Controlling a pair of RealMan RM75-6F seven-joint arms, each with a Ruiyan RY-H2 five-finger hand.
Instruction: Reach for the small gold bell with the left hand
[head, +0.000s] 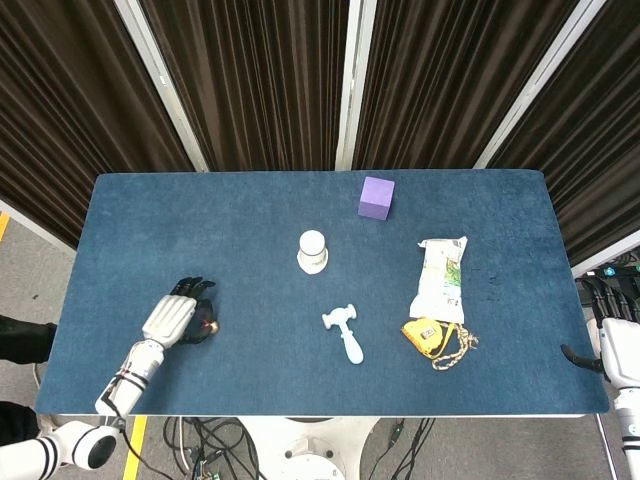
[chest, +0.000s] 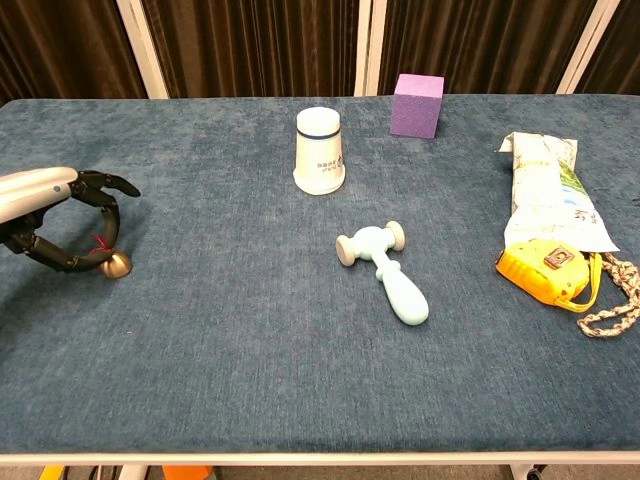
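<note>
The small gold bell (chest: 117, 264) with a red loop sits on the blue table (chest: 250, 350) near its left edge; it shows in the head view as the bell (head: 213, 326). My left hand (chest: 60, 225) arches over it from the left, dark fingers (chest: 108, 215) curved down toward the bell and the thumb tip touching its left side. The bell rests on the cloth, not lifted. The left hand (head: 178, 316) leaves most of it in view. My right hand (head: 612, 340) hangs off the table's right end, fingers apart, holding nothing.
A white cup (chest: 320, 150) stands mid-table, with a purple cube (chest: 417, 104) behind it. A pale blue toy hammer (chest: 385, 268) lies in the middle. A snack bag (chest: 548, 190) and a yellow tape measure (chest: 545, 270) with a cord lie at the right.
</note>
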